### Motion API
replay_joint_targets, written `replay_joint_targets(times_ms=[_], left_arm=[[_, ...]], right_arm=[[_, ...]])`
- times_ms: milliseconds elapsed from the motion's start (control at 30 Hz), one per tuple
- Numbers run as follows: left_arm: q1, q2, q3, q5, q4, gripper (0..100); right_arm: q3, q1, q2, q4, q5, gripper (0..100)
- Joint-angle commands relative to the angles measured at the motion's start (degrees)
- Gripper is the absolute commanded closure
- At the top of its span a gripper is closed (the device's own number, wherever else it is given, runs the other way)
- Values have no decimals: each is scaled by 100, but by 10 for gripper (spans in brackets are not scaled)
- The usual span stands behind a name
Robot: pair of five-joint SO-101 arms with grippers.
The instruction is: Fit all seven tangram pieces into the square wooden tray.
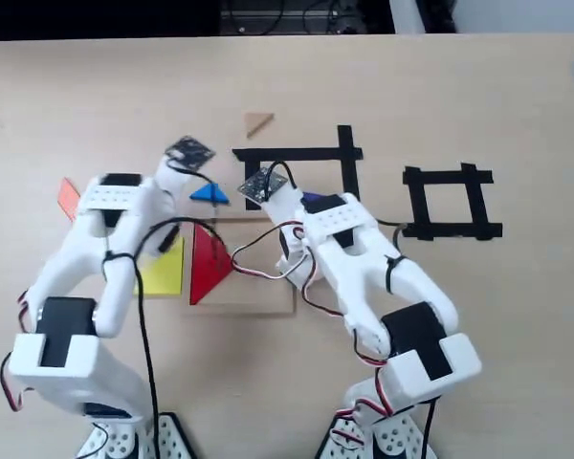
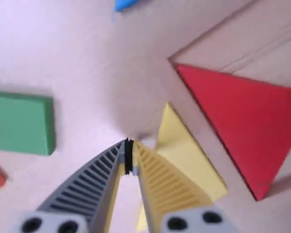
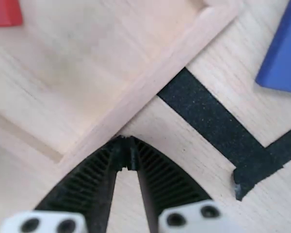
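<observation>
The right gripper (image 3: 126, 147) has its black ribbed fingers (image 3: 94, 182) pressed together at the tips, which sit over the bench (image 3: 184, 145) just beside the outer edge of the wooden tray (image 3: 150, 80)'s raised rim. The rim runs diagonally, with the tray's pale floor beyond it and the corner of a red piece (image 3: 4, 12) on that same side. On the bench side, a strip of black tape (image 3: 208, 119) lies slantwise and meets a second strip, and a blue piece (image 3: 284, 56) lies near the tape.
</observation>
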Motion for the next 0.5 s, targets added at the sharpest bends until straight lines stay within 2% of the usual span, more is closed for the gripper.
replay_joint_targets(times_ms=[0,133,300,467], left_arm=[[-330,-308,-391,-229,1020,970],[-347,-1371,-409,-229,1697,970],[119,-2760,523,-325,2391,970],[110,-2646,1147,-308,2189,970]], right_arm=[[-22,-70,-22,62,44,988],[-22,-70,-22,62,44,988],[-22,-44,-22,62,44,988],[-13,-44,-22,62,44,988]])
